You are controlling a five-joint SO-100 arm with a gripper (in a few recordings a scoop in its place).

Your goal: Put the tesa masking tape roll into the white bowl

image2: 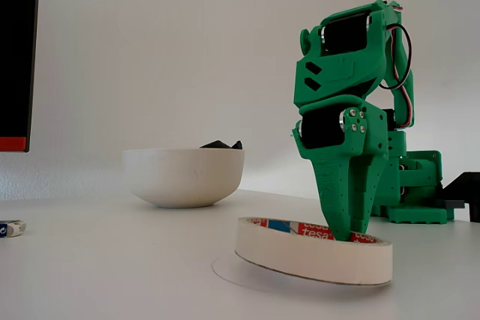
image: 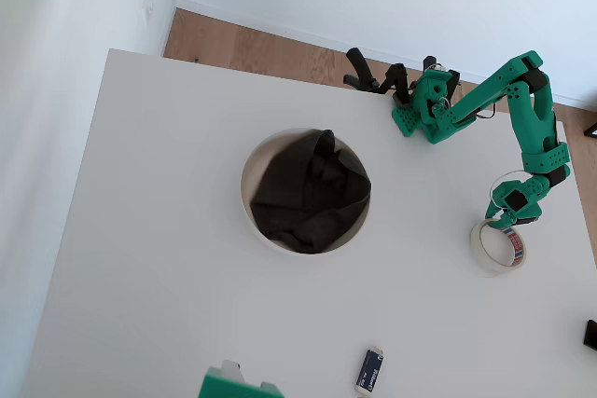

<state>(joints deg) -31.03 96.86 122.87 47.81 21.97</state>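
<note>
Now the green gripper (image2: 351,236) dips one tip inside the tesa masking tape roll (image2: 313,249), one edge tilted off the table (image: 168,230); grip unclear. Confirm clamp before carrying to white bowl (image2: 183,176).

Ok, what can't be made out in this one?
- Gripper tips: one inside the tape roll, one outside its wall in the fixed view, too small overhead; open or shut unclear.
- Bowl floor: covered by dark cloth overhead.
- Green object: cut by the bottom edge overhead.
- Small labelled object: print too small.
</note>
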